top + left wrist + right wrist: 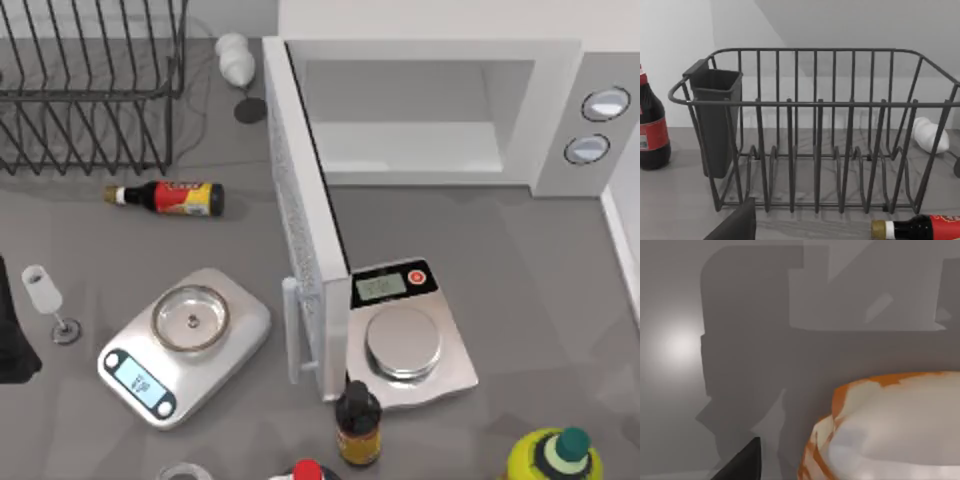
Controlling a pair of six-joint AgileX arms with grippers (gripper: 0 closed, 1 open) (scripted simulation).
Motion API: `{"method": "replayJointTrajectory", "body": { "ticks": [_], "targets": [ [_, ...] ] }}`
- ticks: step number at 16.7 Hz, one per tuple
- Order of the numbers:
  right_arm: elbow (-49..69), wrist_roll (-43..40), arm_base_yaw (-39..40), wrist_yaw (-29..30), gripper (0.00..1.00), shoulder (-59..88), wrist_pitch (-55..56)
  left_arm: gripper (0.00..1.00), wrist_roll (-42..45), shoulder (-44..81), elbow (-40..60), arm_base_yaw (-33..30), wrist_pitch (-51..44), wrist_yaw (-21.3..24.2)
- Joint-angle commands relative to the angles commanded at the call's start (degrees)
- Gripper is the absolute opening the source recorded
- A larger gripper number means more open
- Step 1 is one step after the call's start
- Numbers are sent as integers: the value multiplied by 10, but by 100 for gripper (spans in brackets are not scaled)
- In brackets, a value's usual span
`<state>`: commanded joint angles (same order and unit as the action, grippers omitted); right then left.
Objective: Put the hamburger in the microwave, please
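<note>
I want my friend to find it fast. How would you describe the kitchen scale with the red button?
Start at the large white boxy microwave with its door swung open. Right of that door's front end sits a square silver kitchen scale with a plain flat round plate. Unlike the other silver scale farther left, with its blue display, this one has a round red button.

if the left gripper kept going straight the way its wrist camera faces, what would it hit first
Most likely the dark wire dish rack, which stands squarely ahead of the left gripper in the left wrist view. A brown sauce bottle with a red label lies on its side nearer but off to one edge. Depth is hard to judge.
</note>
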<state>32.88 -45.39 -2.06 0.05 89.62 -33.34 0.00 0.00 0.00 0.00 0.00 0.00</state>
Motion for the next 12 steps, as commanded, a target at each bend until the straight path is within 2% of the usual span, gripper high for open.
{"method": "replayJointTrajectory", "body": {
  "ticks": [11,12],
  "targets": [
    [0,0,0,0,2,0,0,100,0,0,0,0,0,0],
    [0,0,0,0,0,0,0,100,0,0,0,0,0,0]
  ]
}}
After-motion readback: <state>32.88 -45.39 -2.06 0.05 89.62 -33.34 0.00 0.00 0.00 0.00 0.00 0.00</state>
